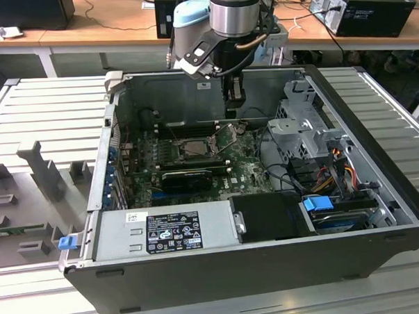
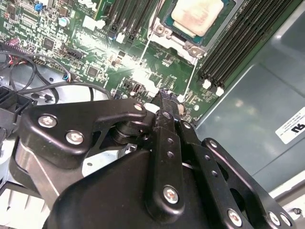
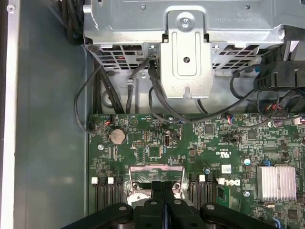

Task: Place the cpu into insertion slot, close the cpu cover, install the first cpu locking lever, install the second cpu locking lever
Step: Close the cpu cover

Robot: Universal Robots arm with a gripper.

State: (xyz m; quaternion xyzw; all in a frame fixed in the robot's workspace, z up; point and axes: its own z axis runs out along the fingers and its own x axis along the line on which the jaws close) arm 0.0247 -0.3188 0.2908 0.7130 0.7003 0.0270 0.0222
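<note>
Ribbed grey table [image 1: 47,108] bearing an open computer case [image 1: 221,268]; wooden benches [image 1: 106,29] stand behind. Inside the case, the gripper [image 1: 234,99] hangs over the green board [image 1: 248,173], its fingers [image 3: 153,200] pressed together with nothing seen between them. In the exterior view the insertion slot [image 1: 193,149] lies at 7 o'clock from the gripper. The cpu [image 2: 198,16] sits in the slot, and the cpu cover [image 2: 164,33] stands open beside it.

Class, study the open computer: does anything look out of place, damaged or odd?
Yes: in the second wrist view, the cpu carries a pale, patchy smear over its metal top, where a clean silvery face would be expected. Nothing else looks askew or damaged.
</note>
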